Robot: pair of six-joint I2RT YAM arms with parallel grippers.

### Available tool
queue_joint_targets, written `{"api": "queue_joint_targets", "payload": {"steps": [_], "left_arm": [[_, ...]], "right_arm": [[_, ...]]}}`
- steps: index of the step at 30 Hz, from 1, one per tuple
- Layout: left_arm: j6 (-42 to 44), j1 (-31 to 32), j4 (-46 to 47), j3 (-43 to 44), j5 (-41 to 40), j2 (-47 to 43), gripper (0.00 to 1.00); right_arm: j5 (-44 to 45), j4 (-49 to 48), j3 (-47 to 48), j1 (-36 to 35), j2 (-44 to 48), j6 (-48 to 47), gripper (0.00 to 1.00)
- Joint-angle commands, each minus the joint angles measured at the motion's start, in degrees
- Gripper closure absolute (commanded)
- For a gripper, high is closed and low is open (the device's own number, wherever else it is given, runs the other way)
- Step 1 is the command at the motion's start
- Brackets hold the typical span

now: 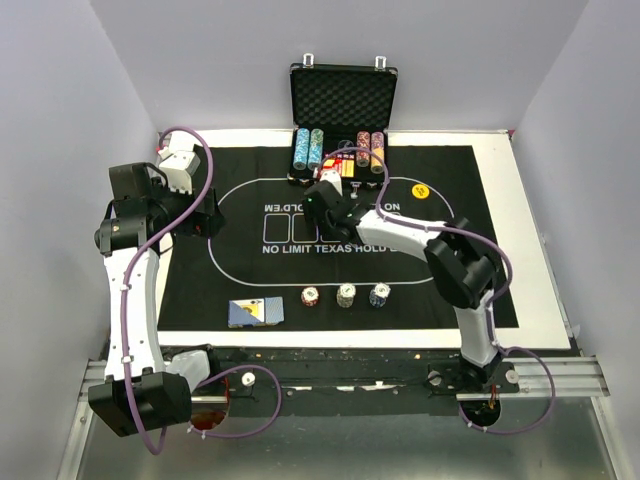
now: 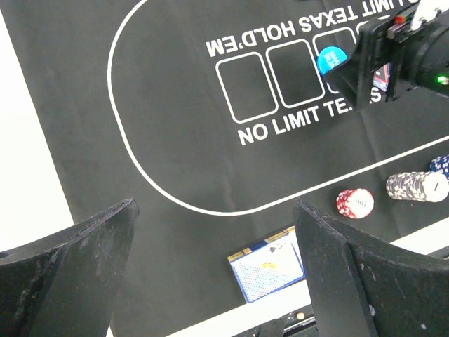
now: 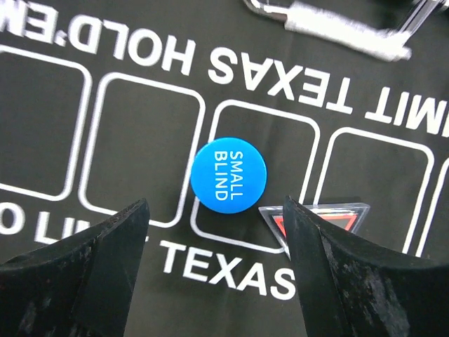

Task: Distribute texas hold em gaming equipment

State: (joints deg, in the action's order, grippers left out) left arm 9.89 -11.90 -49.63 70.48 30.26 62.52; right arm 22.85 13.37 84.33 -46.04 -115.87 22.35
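Top cam: R hand point(image 1: 325, 195) is out over the mid of the mat point(image 1: 200, 290), just short of the open case point(image 1: 343, 100). Can't read its fingers from up here. Yellow button point(image 1: 419, 190) lies on the mat off to that hand's right. L hand point(image 1: 205, 220) hangs over the mat's left end, well apart from all the pieces. Blue-backed cards point(image 1: 255, 313) lie at the mat's near edge, back toward the arm bases from both hands. Red chip point(image 1: 310, 297), white chip point(image 1: 346, 295) and blue chip point(image 1: 379, 295) stand in a row beside them. White surface point(image 1: 530, 250) shows round the mat.

L wrist cam: L hand point(image 2: 216, 207) is spread wide, nothing between its fingers point(image 2: 84, 267). Through the gap I see the cards point(image 2: 270, 272) on the mat below, nearer the finger on the pic's right. The red chip point(image 2: 355, 203) sits past that finger's tip, w/ the white chip point(image 2: 417, 186) and blue chip point(image 2: 440, 166) farther out. Far ahead is the R hand point(image 2: 379, 56), w/ the blue button point(image 2: 332, 59) just beside it.

R wrist cam: R hand point(image 3: 216, 210) is spread too, pinching nothing. The blue button point(image 3: 229, 175), marked SMALL BLIND, lies flat on the mat, across the line of a printed box. It's just ahead of the fingertips, in the gap, and touches neither finger as far as I can see. Red triangular marker point(image 3: 312, 216) lies near the button, partly hidden behind the finger on the pic's right.
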Motion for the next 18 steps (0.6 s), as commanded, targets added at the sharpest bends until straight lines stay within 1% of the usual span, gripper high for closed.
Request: {"api": "queue_joint_targets", "payload": {"steps": [1, 8, 11, 14, 18], "left_arm": [[0.57, -0.23, -1.44, 1.59, -1.26, -0.38, 0.01], [0.83, -0.23, -1.88, 2.38, -1.26, -0.21, 0.01], [0.92, -0.14, -2.14, 2.82, -1.34, -0.21, 0.01], [1.10, -0.14, -2.32, 3.08, -1.17, -0.29, 0.01], [1.45, -0.23, -2.23, 3.17, -1.26, -0.38, 0.01]], "right_arm": [[-1.06, 1.13, 3.28, 0.25, -3.73, -1.96, 0.14], [0.88, 3.24, 7.51, 0.16, -9.19, -2.05, 0.13], [2.11, 4.03, 8.21, 0.25, -10.77, -1.52, 0.16], [2.90, 4.91, 7.69, 0.25, -11.13, -0.91, 0.18], [4.39, 5.00, 6.02, 0.25, -10.60, -0.73, 0.18]]}}
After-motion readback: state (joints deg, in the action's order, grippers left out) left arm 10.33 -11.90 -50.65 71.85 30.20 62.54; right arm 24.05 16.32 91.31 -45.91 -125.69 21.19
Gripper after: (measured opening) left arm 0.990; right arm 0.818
